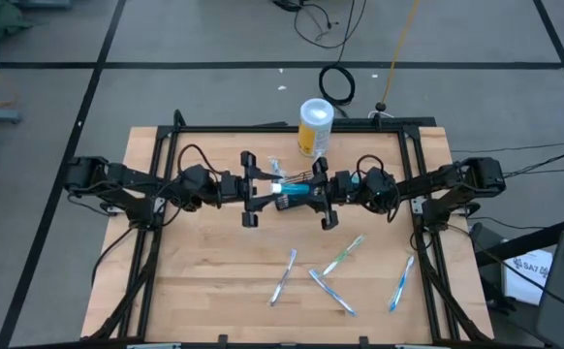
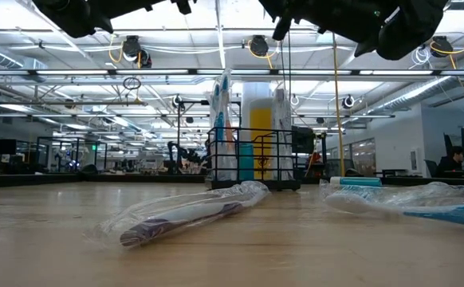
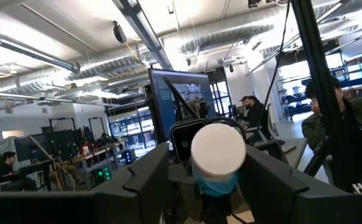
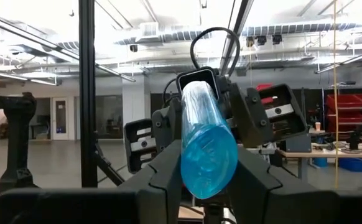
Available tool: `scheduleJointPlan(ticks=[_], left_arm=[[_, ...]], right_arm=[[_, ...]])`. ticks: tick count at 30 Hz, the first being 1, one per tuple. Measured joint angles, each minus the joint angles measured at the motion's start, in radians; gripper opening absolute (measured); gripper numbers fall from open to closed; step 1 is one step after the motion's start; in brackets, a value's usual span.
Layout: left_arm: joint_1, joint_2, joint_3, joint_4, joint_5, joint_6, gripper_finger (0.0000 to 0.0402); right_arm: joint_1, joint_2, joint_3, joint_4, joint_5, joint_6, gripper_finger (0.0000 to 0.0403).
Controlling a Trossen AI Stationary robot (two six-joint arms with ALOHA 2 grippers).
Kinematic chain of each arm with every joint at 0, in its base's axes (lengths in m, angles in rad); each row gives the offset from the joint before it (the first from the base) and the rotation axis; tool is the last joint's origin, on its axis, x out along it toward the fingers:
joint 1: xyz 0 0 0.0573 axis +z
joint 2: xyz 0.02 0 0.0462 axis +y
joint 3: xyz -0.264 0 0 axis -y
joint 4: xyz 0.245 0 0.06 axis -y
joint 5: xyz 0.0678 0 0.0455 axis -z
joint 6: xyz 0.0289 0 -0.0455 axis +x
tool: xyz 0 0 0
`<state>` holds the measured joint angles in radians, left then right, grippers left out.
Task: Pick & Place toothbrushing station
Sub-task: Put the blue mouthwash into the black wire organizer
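**Basket sits loaded under a two-arm tube handoff**

The toothbrushing station [image 2: 216, 159], a low black wire basket, is on the table w/ tall wrapped packets standing up in it. The white-and-yellow canister [image 1: 316, 124] is just behind it. From above the basket is mostly hidden, since both grippers meet right over it.

Right gripper [image 1: 319, 191], above the basket, is clamped on a blue tube [image 4: 206, 143] held level. Left gripper [image 1: 274, 192] faces it from the other side. Its jaws stand apart either side of the tube's white cap [image 3: 218, 149], and I see no contact there.

Four wrapped toothbrushes [image 1: 284, 276] lie on the table in front of the basket, well apart from it.

Handling, as I judge it:
- Basket looks light and stiff. The wire won't give under a pinch, but it's thin, so there's not much for the pads to bite on.
- Best hold is prob. the top rim of a short wall, one finger inside and one outside, on a side clear of the packets.
- The contents are tall vs. the low walls. Any tilt or jerk could spill them, so keep it level and move slow.
- The tube looks firm and slick, with no wrap. It may squirm if squeezed hard, so grip mid-body, not the cap.
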<state>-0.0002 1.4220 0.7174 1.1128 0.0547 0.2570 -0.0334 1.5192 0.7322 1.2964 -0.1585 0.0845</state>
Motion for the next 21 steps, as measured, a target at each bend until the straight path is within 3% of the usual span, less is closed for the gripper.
scheduleJointPlan(ticks=[11, 21], left_arm=[[-0.001, 0.000, 0.000, 0.002, 0.005, -0.001, 0.0112], [0.001, 0.000, 0.000, 0.011, 0.051, -0.003, 0.0151]], right_arm=[[0.000, 0.000, 0.000, -0.010, 0.002, 0.000, 0.0096], [0.000, 0.000, 0.000, -0.041, 0.006, 0.000, 0.0096]])
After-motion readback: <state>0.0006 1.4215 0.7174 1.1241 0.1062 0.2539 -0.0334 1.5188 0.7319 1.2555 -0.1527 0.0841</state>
